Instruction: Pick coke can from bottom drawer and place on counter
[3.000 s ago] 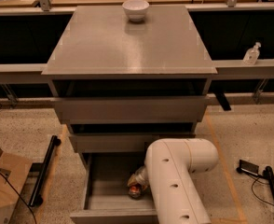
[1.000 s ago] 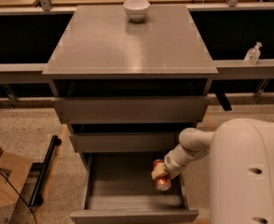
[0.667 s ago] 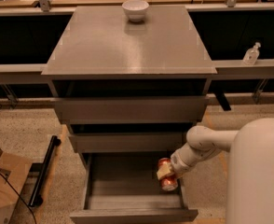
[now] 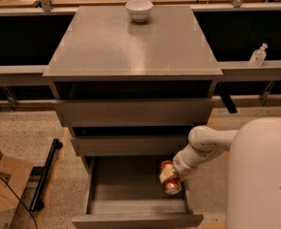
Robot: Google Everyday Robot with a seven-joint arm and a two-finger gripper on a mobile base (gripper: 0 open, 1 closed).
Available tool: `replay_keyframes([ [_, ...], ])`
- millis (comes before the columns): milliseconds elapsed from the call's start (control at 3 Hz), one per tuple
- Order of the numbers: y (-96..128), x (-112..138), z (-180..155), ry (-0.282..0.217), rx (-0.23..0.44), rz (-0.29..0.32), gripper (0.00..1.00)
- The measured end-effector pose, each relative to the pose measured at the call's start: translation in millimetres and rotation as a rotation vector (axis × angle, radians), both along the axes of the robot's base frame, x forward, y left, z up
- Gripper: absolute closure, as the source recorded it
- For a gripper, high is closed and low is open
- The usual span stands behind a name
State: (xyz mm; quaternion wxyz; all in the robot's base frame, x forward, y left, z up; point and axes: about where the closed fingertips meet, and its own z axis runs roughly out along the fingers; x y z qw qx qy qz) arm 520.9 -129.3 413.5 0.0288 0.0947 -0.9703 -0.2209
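A: Where is the gripper (image 4: 169, 176)?

B: Over the right side of the open bottom drawer (image 4: 131, 219), at the end of the white arm (image 4: 205, 144) that reaches in from the right. Its jaws pinch the coke can (image 4: 173, 186), which hangs tilted, with its top leaning left.

A: How near are the edges?

B: The can is just beside the drawer's right wall and just below the front panel of the middle drawer (image 4: 131, 145). To its left the drawer floor is open grey, right across to the left wall.

A: And higher up?

B: The 2 shallower drawer fronts stand between the can and the near edge of the counter (image 4: 131, 46). On the counter, 1 white bowl (image 4: 139, 9) sits at the far edge, about the middle. From the bowl to the near edge the surface is open.

A: Around the cabinet?

B: The robot's white body (image 4: 260, 175) fills the lower right. On the floor at the left lie a black bar (image 4: 45, 175) and a cardboard box (image 4: 4, 192), both apart from the drawer.
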Motion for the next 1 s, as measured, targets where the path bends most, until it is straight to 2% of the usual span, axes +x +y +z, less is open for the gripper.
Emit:
replay_keyframes([
  [333, -14, -15, 27, -0.063, -0.028, 0.005, 1.00],
  [667, -41, -48, 84, -0.150, -0.040, 0.000, 1.00],
  [1000, -66, -69, 144, -0.244, -0.051, -0.011, 1.00],
])
